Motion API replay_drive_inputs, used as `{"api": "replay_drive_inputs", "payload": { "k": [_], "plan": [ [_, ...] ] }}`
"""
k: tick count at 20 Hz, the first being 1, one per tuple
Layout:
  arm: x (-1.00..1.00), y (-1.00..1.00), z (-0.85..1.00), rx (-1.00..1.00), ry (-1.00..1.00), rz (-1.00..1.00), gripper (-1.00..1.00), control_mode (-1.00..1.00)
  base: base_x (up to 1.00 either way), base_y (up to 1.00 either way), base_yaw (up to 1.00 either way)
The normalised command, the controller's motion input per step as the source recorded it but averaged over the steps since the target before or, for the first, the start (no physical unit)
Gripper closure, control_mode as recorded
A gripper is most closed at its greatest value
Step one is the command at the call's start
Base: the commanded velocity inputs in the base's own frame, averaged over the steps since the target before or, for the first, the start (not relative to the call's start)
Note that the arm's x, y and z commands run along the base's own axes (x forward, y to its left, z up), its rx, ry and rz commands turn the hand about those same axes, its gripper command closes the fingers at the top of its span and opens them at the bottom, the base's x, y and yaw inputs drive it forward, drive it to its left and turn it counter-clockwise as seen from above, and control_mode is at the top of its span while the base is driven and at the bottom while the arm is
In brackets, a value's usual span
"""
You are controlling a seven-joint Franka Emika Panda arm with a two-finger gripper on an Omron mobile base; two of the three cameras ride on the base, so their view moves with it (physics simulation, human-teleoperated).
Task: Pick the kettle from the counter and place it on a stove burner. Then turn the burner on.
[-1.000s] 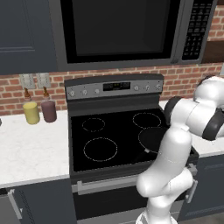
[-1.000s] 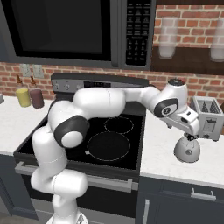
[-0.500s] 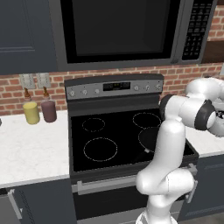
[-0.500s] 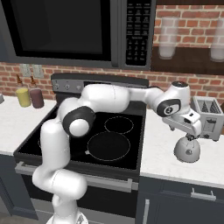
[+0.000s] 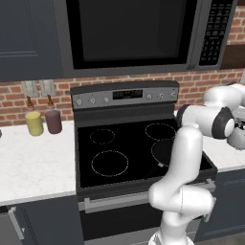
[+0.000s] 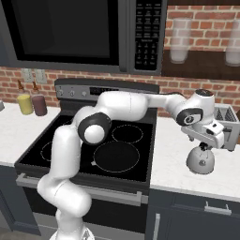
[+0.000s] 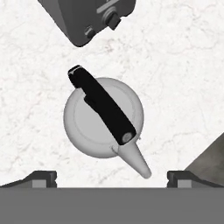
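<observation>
Below my end effector the pale silver-grey kettle (image 7: 103,118) wears a black handle (image 7: 104,105) on the white, faintly veined tabletop (image 7: 183,87), beside the dark grey toaster (image 7: 87,17) and the black stove (image 6: 117,154) with white rings.

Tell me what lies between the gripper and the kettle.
Nothing: in the hand view the gripper hangs open above the kettle, with bare counter around it.

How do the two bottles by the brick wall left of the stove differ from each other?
Colour: the yellow bottle is pale yellow, the maroon bottle dark reddish-brown. Position: the yellow bottle stands farther from the stove, the maroon bottle nearer its edge. Both are squat, upright, about the same height, topped with a thin nozzle, and stand side by side on the counter against the brick wall.
</observation>
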Motion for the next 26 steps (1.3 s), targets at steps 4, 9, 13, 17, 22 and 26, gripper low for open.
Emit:
{"api": "replay_drive_inputs", "payload": {
  "k": [4, 9, 13, 17, 22, 26],
  "plan": [
    [0.06, 0.00, -0.15, 0.02, 0.00, 0.00, -1.00, -1.00, 0.00, 0.00, 0.00],
    [0.00, 0.00, -0.10, 0.02, 0.00, 0.00, -1.00, -1.00, 0.00, 0.00, 0.00],
    [0.00, 0.00, -0.14, 0.00, 0.00, 0.00, -1.00, -1.00, 0.00, 0.00, 0.00],
    [0.02, 0.00, -0.22, 0.00, 0.00, 0.00, -1.00, -1.00, 0.00, 0.00, 0.00],
    [0.14, -0.01, -0.25, 0.00, 0.01, 0.00, -1.00, -1.00, 0.00, 0.00, 0.00],
    [0.15, -0.05, 0.00, 0.01, 0.00, 0.00, -1.00, -1.00, 0.00, 0.00, 0.00]
  ]
}}
